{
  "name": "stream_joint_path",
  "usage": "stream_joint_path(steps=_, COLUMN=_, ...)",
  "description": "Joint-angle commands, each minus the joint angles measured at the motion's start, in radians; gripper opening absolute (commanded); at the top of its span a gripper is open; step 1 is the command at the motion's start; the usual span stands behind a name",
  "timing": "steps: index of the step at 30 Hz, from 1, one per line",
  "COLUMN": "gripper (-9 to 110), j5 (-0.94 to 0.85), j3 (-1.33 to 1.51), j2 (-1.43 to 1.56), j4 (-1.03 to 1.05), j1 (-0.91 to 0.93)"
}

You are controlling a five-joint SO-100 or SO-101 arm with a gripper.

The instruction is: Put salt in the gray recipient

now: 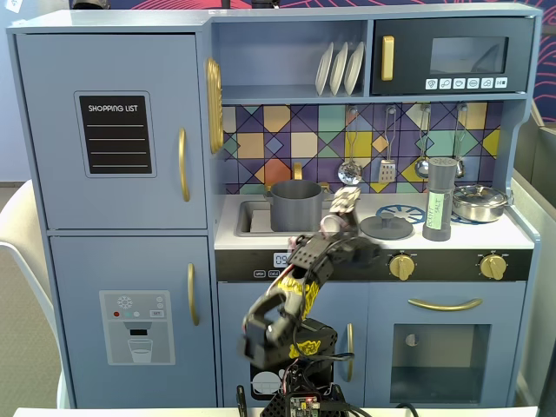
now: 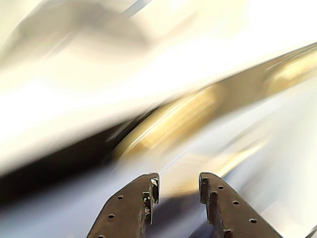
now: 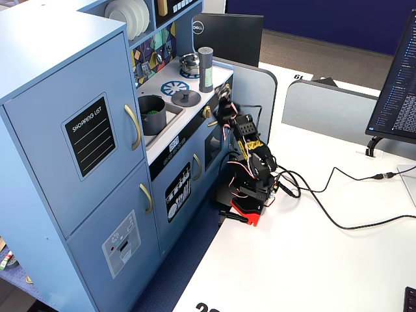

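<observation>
— Salt grinder (image 1: 439, 199), where does it stand?

— Upright on the toy kitchen's counter (image 1: 512, 231), right of the blue burner ring (image 1: 400, 213) in a fixed view, just beside the steel pan (image 1: 479, 202).

— And the gray pot (image 1: 295, 205)?

— Sitting in the sink (image 1: 249, 219), with its flat lid (image 1: 387, 227) lying apart on the counter.

— The end effector (image 1: 346, 205)?

— Raised in front of the counter between pot and lid. In the wrist view its two fingers (image 2: 130, 210) stand slightly apart with nothing between them; everything behind them is blurred.

— The arm's base (image 3: 248, 205)?

— On the white bench (image 3: 312, 260), against the kitchen's front.
</observation>
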Motion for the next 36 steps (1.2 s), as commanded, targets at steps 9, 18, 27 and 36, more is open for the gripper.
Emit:
stream_joint_path(steps=9, gripper=19, j5=0.061, j3=-0.095, j2=-0.233, j4=-0.630, j1=0.086)
stream_joint_path(steps=18, gripper=48, j5=0.140, j3=-0.222, j2=-0.440, j4=-0.721, j1=0.120)
stream_joint_path(steps=27, gripper=50, j5=0.175, j3=-0.405, j2=-0.695, j4=-0.778, j1=0.115)
stream_joint_path(steps=36, gripper=47, j5=0.170, j3=-0.634, j2=-0.950, j4=-0.813, j1=0.091)
